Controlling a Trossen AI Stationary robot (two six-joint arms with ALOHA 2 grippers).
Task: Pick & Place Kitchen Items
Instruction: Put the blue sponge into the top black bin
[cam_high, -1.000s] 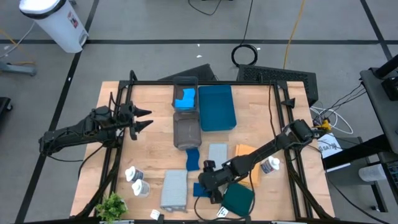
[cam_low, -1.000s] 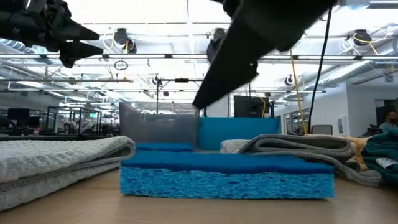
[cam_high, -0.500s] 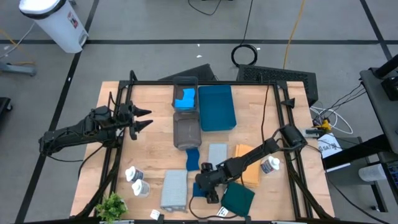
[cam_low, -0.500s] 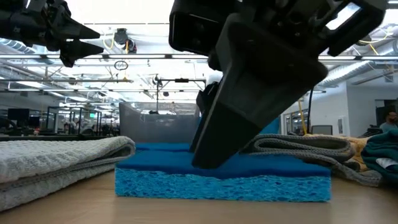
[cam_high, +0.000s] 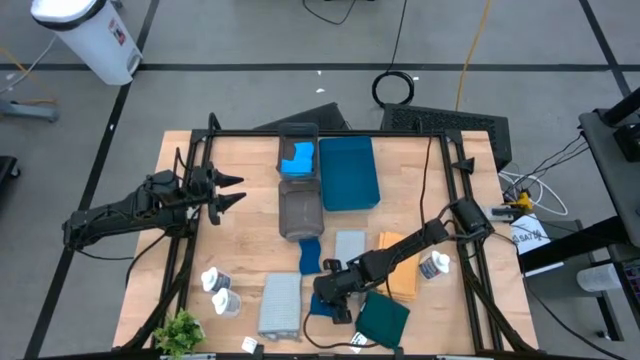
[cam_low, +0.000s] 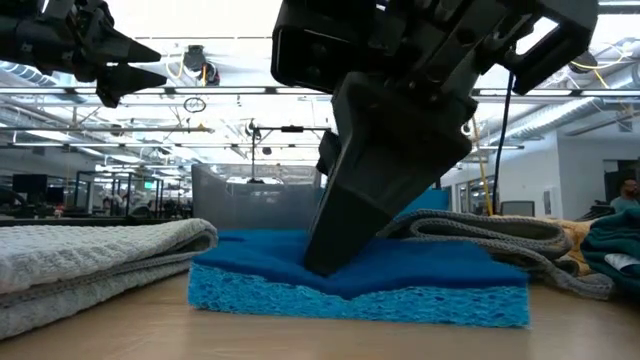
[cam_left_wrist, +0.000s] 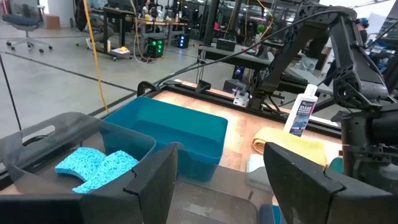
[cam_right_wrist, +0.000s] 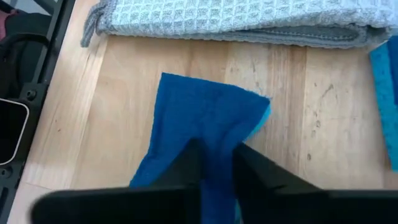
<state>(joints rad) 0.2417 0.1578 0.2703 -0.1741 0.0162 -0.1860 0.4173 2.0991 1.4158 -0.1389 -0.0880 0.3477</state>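
Observation:
A bright-blue sponge (cam_high: 317, 307) lies flat on the table near its front edge, filling the low view as sponge (cam_low: 450, 285). My right gripper (cam_high: 327, 297) stands over it and is shut on it. A second sponge (cam_high: 310, 255) lies just beyond, and a third (cam_high: 297, 158) rests in the grey tray (cam_high: 298, 134) at the back. My left gripper (cam_high: 228, 192) hovers open over the table's left part, holding nothing. My right gripper pinches the sponge's middle (cam_right_wrist: 214, 140) between its two fingers (cam_right_wrist: 189, 165). The fingers come from above, slanting down from the table's right side. The sponge rests on the table, and its top is dented and bunched around the fingertips (cam_low: 335, 250).
Around the sponge lie a folded grey cloth (cam_high: 280, 305), a dark teal cloth (cam_high: 385, 318), an orange cloth (cam_high: 402, 272) and a pale blue cloth (cam_high: 349, 245). White bottles (cam_high: 222, 290) (cam_high: 435, 265) stand to either side. A teal tray (cam_high: 348, 172) and a plant (cam_high: 180, 330) also show.
My right gripper has come down onto the sponge near the front edge and shut on it. The sponge has stayed on the table, and its flat top has sunk and bunched where the fingers meet it.

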